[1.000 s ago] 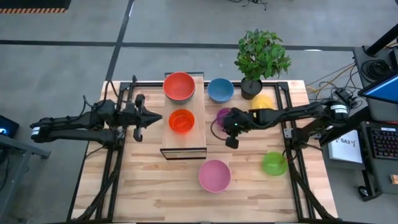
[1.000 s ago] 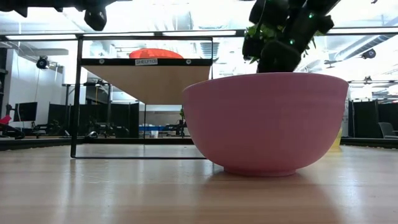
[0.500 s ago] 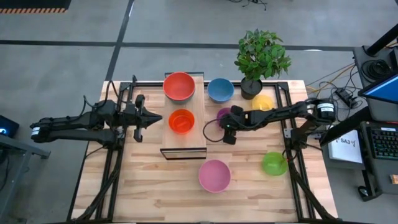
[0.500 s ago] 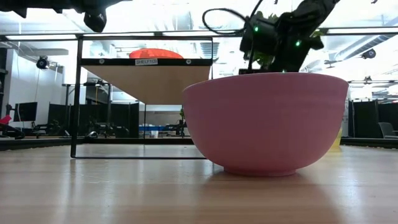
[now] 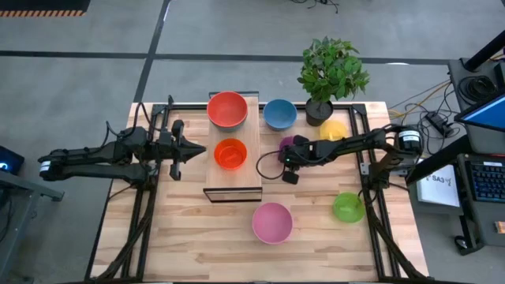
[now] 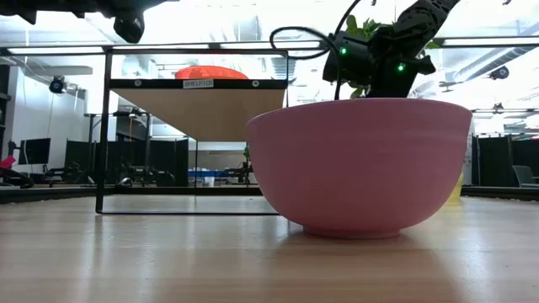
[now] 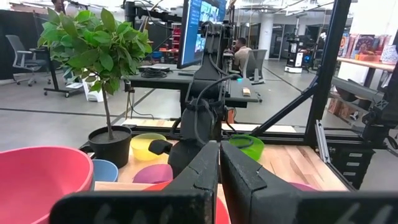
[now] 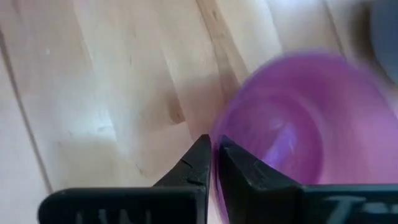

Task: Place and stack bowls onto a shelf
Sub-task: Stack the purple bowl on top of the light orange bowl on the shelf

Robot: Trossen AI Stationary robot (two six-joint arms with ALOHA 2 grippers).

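Now my right gripper (image 8: 213, 163) at purple bowl (image 8: 292, 124), fingers pressed nearly together pinching its near rim; bowl on tabletop (image 5: 197, 237) just beside shelf (image 5: 251, 177). My left gripper (image 5: 199, 148) waits at shelf's other side, fingers closed, empty. Shelf holds 3 bowls: red bowl (image 5: 227, 109) stacked in grey bowl, orange bowl (image 5: 230, 153). Risks, as I judge: thin rim pinch may slip on lift; bowl could swing, clip shelf frame; cable loop near my wrist could snag.

One camera looks straight down on the whole table (image 5: 197, 237); another sits at table level, close in front of the pink bowl (image 6: 360, 164), which both show.
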